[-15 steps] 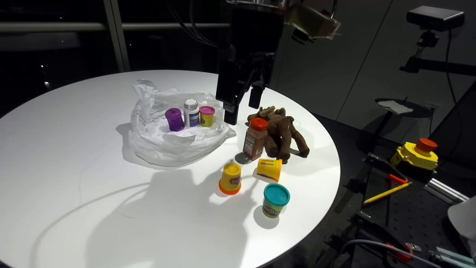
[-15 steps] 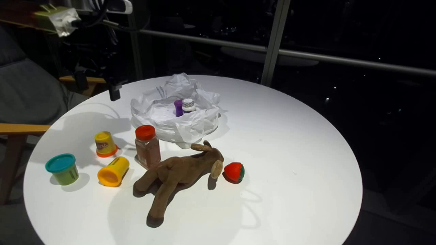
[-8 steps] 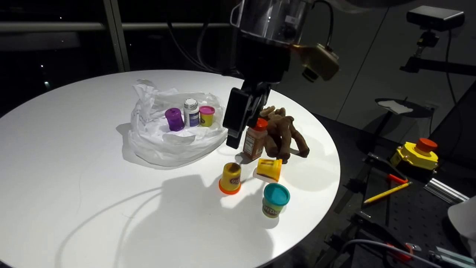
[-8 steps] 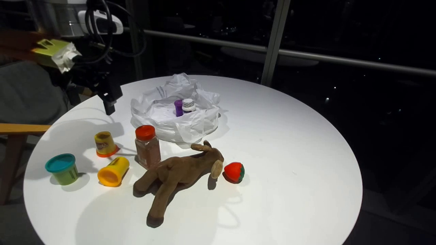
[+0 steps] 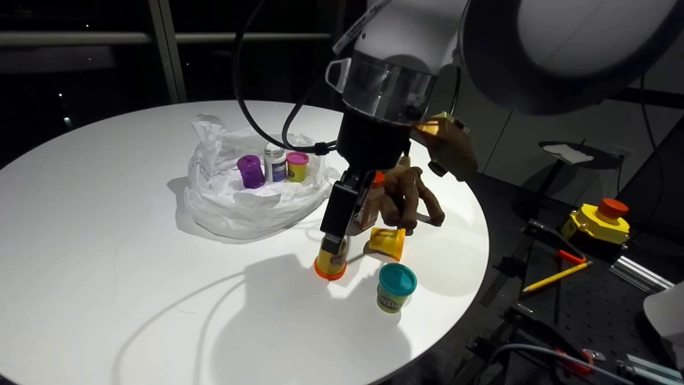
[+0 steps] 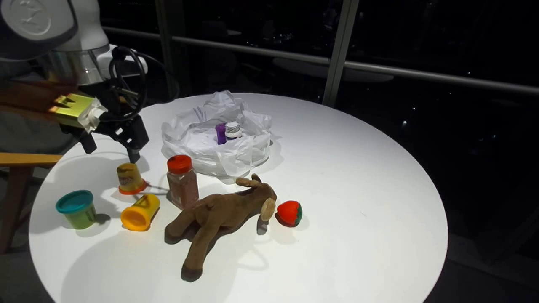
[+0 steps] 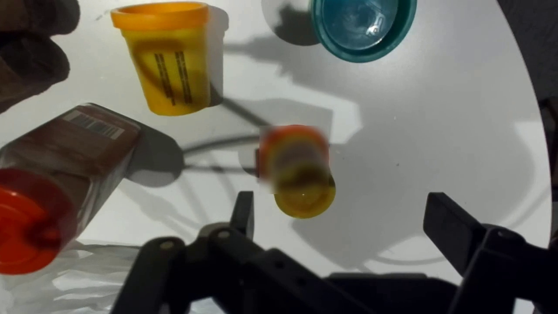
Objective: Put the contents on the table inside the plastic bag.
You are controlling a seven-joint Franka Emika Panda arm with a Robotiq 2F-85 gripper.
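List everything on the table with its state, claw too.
Claw, open
Plastic bag, open, crumpled
Purple container, in bag
White bottle, upright, capped
Pink-lidded tub, upright, closed
Red-lidded jar, upright, closed
Yellow tub nearest claw, upside down
Other yellow tub, on its side
Teal-lidded tub, upright, closed
Brown plush animal, lying down
Strawberry, on its side

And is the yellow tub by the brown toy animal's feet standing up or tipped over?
Tipped over. In both exterior views that yellow tub lies on its side on the table, its orange end facing sideways, not up.
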